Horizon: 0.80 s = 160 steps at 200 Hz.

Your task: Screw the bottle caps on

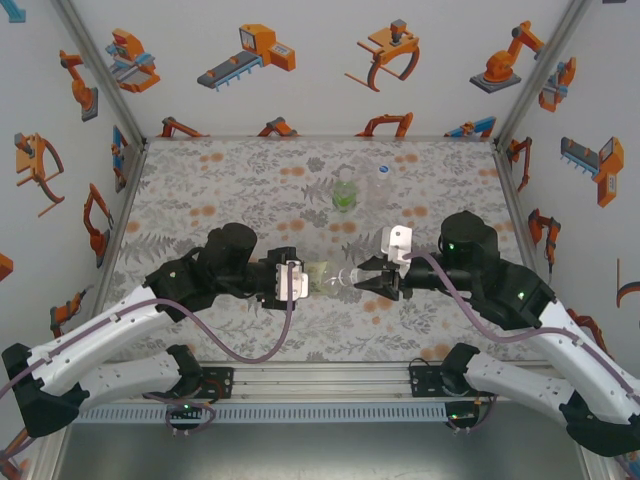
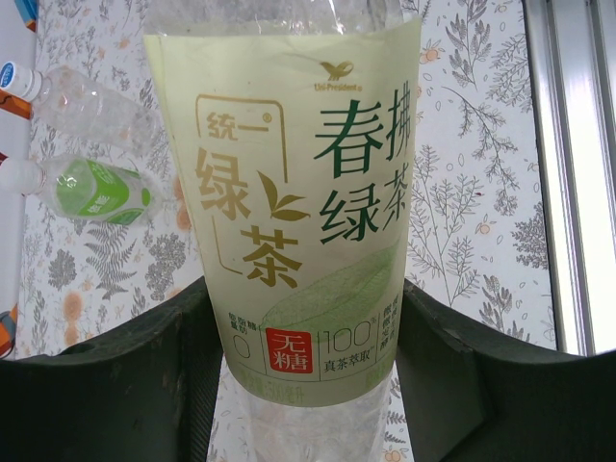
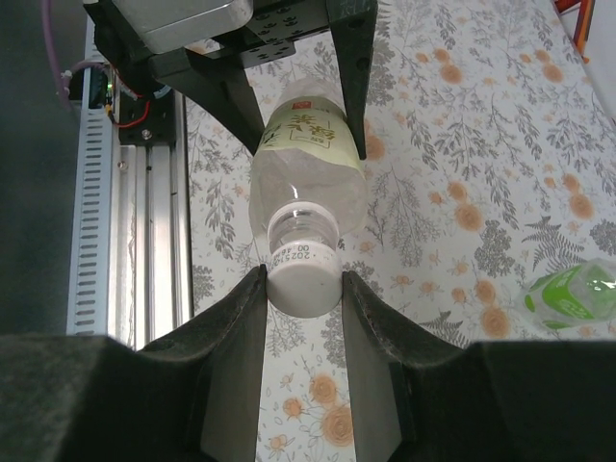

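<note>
Clamps pale-yellow-label bottle point(image 1: 327, 277) by its body in left gripper point(image 1: 308, 278), horizontal at near centre, pinches white cap point(image 3: 303, 292) on its neck between narrowed fingers of right gripper point(image 1: 362, 283), locates green-label bottle point(image 1: 345, 195) and unlabelled bottle point(image 1: 380, 185) side by side at far centre

**A robot test cell in a lab**

Aluminium frame posts point(image 1: 102, 72) hold white wall panels point(image 1: 320, 100) printed with orange cartoon robot arms. The counter point(image 1: 200, 190) wears a floral sheet. At its near edge, a metal rail point(image 1: 320, 378) carries the bolted bases of the left arm point(image 1: 200, 275) and right arm point(image 1: 500, 285), beside a slotted cable duct point(image 1: 320, 412).
</note>
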Available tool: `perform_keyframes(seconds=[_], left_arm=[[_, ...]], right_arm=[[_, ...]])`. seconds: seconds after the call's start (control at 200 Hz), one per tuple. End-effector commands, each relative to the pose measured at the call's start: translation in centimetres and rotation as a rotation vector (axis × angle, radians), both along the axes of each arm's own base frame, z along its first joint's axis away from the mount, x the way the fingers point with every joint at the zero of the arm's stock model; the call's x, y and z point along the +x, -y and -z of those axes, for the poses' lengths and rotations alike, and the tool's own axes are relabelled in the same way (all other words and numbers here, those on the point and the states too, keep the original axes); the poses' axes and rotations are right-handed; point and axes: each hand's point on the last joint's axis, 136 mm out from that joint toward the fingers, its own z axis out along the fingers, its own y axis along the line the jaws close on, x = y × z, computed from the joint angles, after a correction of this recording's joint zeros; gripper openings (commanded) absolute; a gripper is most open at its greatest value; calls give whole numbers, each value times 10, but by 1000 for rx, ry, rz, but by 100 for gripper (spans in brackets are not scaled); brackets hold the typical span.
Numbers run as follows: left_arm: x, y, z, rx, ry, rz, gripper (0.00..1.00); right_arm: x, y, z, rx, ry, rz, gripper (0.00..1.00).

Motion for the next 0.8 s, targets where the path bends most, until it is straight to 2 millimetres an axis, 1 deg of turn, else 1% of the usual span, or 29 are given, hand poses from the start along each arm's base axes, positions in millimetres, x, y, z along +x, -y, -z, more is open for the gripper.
perform_keyframes(seconds=[0.0,0.27,0.571,0.796], left_arm=[[-4,3,-18,-38,27,35,0],[-4,4,-17,-37,22,33,0],[-4,4,-16,-37,15,35,0],[-4,4,-17,-38,13,33,0]], right_arm=[[-1,-5,-7,32,37,-24,0],[-1,-11,1,13,8,-42,0],[-2,-14,-2,26,10,-48,0],[-2,-17,4,4,-7,-56,0]])
